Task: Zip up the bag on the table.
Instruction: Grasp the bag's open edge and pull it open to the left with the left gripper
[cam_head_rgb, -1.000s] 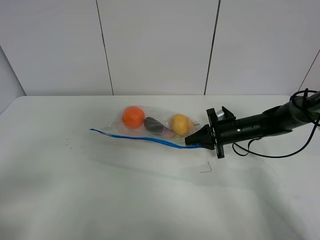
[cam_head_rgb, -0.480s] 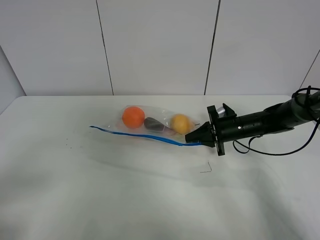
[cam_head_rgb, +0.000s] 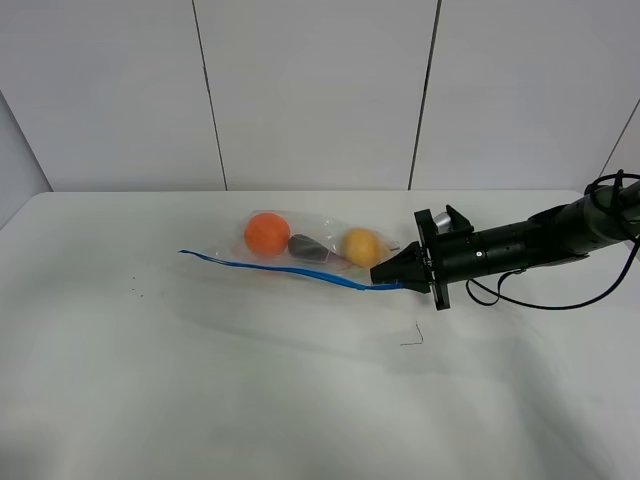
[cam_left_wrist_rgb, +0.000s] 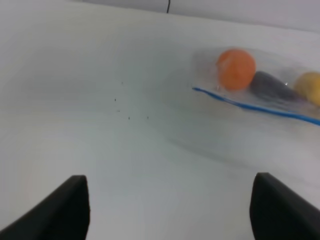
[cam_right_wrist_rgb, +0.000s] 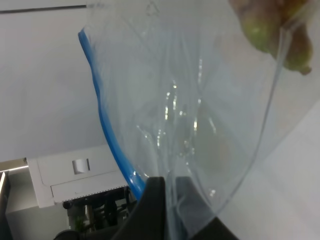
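The bag (cam_head_rgb: 300, 248) lies on the table (cam_head_rgb: 200, 390) at mid-back, clear and crinkly, with an orange ball (cam_head_rgb: 267, 233), a purple piece (cam_head_rgb: 310, 248) and a yellow piece (cam_head_rgb: 360, 246) inside. Its blue zipper strip (cam_head_rgb: 280, 270) runs along the near edge. My right gripper (cam_head_rgb: 383, 277) reaches in from the right and is shut on the strip's right end; the right wrist view shows the blue strip (cam_right_wrist_rgb: 107, 125) and clear film (cam_right_wrist_rgb: 200, 110) pinched at the jaws (cam_right_wrist_rgb: 167, 200). My left gripper (cam_left_wrist_rgb: 170, 210) stands open over bare table, well short of the bag (cam_left_wrist_rgb: 260, 85).
A small bent dark wire-like mark (cam_head_rgb: 412, 338) lies on the table in front of the right gripper. Tiny specks (cam_head_rgb: 135, 292) dot the left side. The right arm's cable (cam_head_rgb: 540, 305) hangs near the right edge. A panelled wall closes the back.
The right gripper has risen slightly with the zipper end. The bag's contents have not moved.
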